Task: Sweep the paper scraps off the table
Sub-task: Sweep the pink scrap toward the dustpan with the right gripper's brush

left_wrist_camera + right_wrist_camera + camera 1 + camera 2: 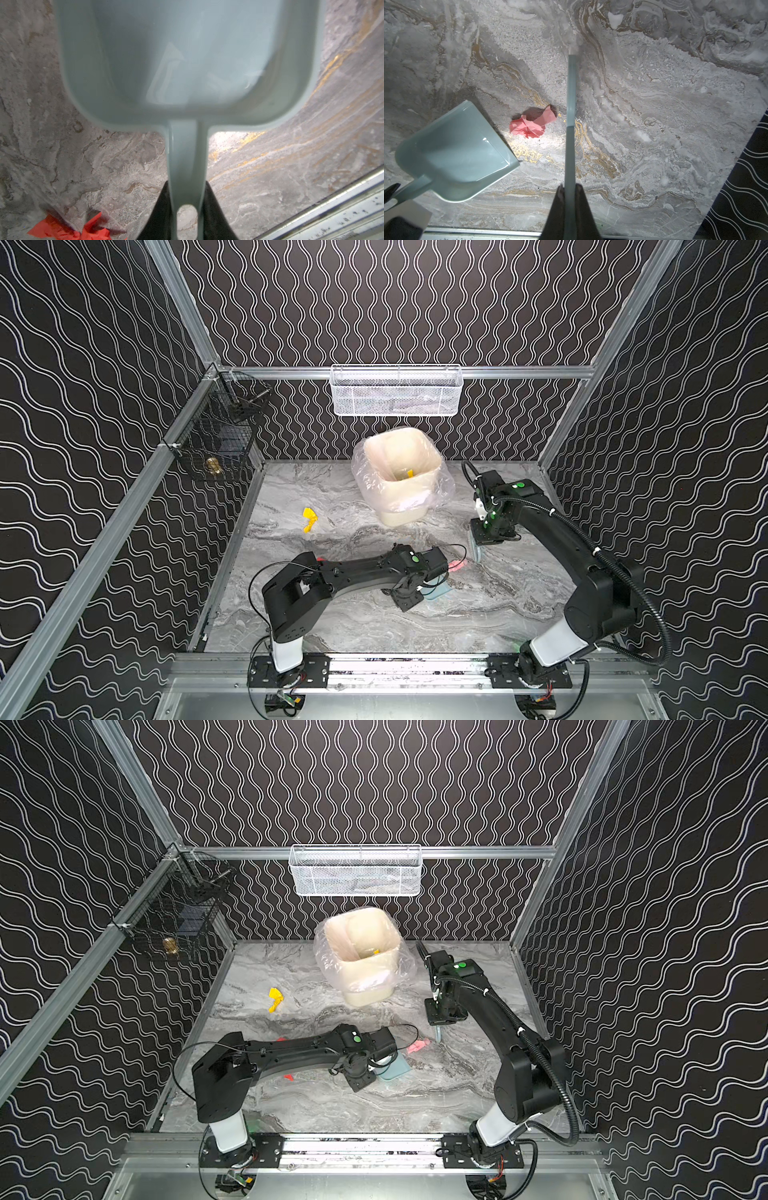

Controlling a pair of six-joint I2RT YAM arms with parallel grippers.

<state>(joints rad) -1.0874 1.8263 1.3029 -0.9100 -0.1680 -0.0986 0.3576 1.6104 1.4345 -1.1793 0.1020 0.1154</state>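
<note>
Top views, desk point(374, 626): grey marble. A lined bin point(432, 456) stands at far centre with a yellow piece inside.
Top views, scraps: yellow scrap point(309, 519) lies far left, well apart from both arms. Pink scrap point(417, 1047) sits mid-desk between dustpan point(395, 1072) and brush point(438, 1036). Red scrap point(289, 1076) lies near side, just beside the left arm.
Left wrist, left gripper point(188, 187): clamped on the dustpan handle, with the red scrap on the desk close by.
Right wrist, right gripper point(569, 187): clenched on the brush handle. The pink scrap lies just beside the brush, between it and the dustpan lip.
</note>
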